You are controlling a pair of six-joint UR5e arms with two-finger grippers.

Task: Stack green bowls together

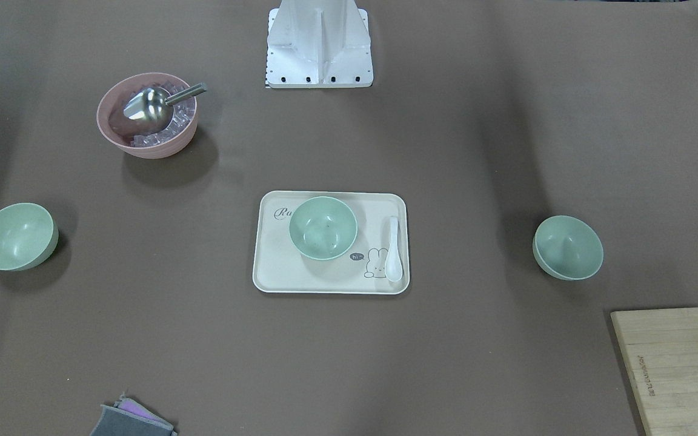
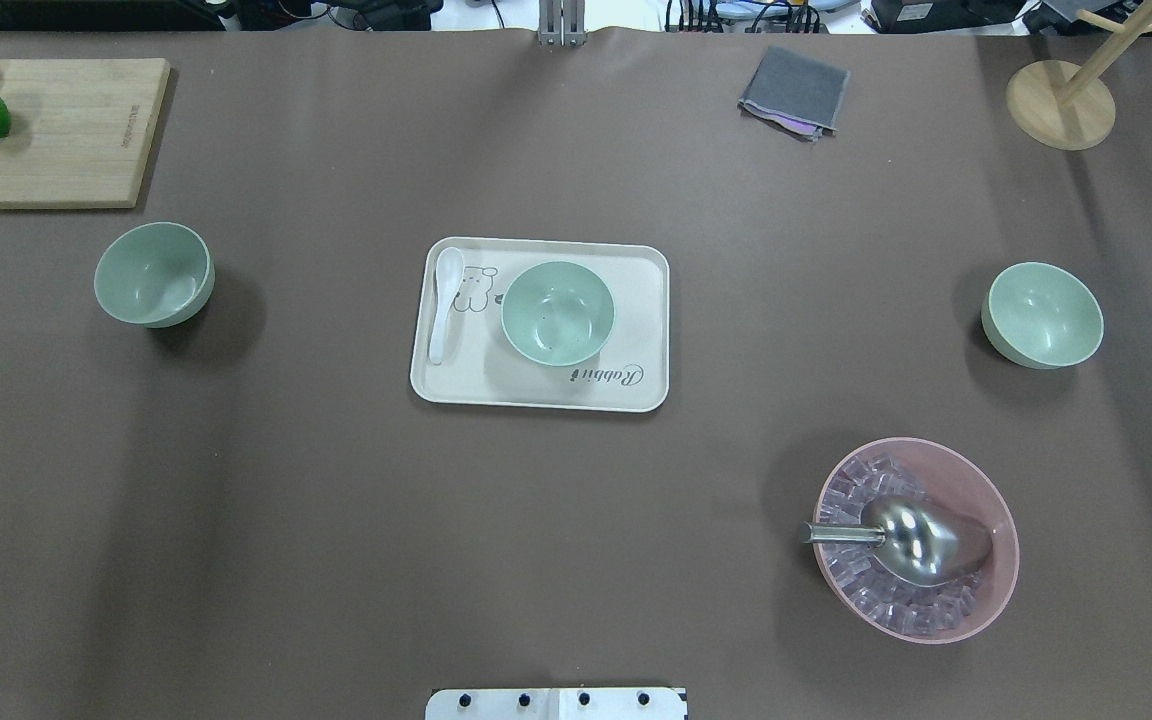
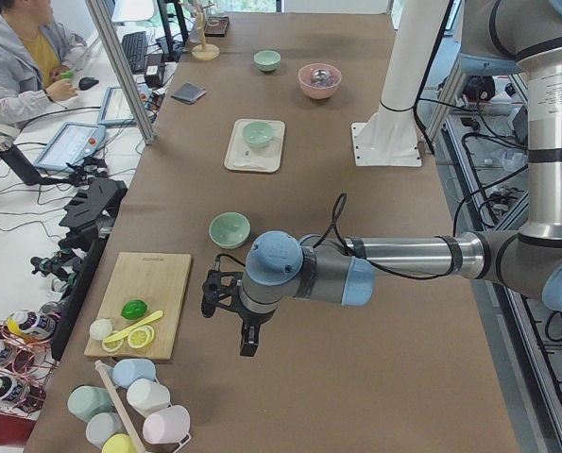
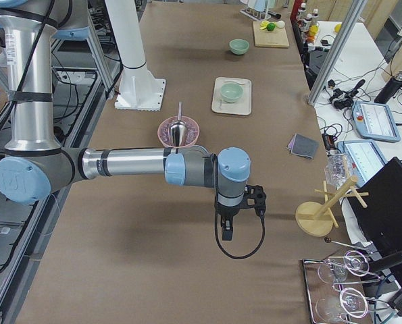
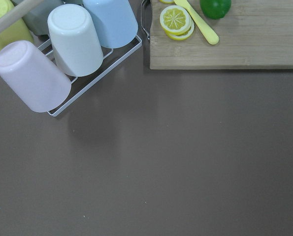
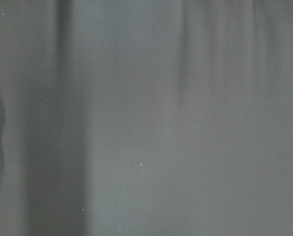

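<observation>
Though I could not tell whether my left claw [image 3: 247,342] or right claw [image 4: 226,233] stood wide or narrow, the middle bowl [image 2: 557,312] sat on the tray [image 2: 641,300], left bowl [image 2: 153,274] and right bowl [image 2: 1042,314] well apart from it

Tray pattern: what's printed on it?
The tray is cream with a small rabbit drawing; front-facing view.

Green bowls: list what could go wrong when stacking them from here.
1. The middle bowl sits on the tray close to the white spoon; reaching in there could knock the spoon.
2. The left bowl and right bowl stand far from it; a smooth rim might slip during a long carry.
3. The pink bowl with its scoop lies roughly between the robot's base and the right bowl; a low reach could catch it.
</observation>
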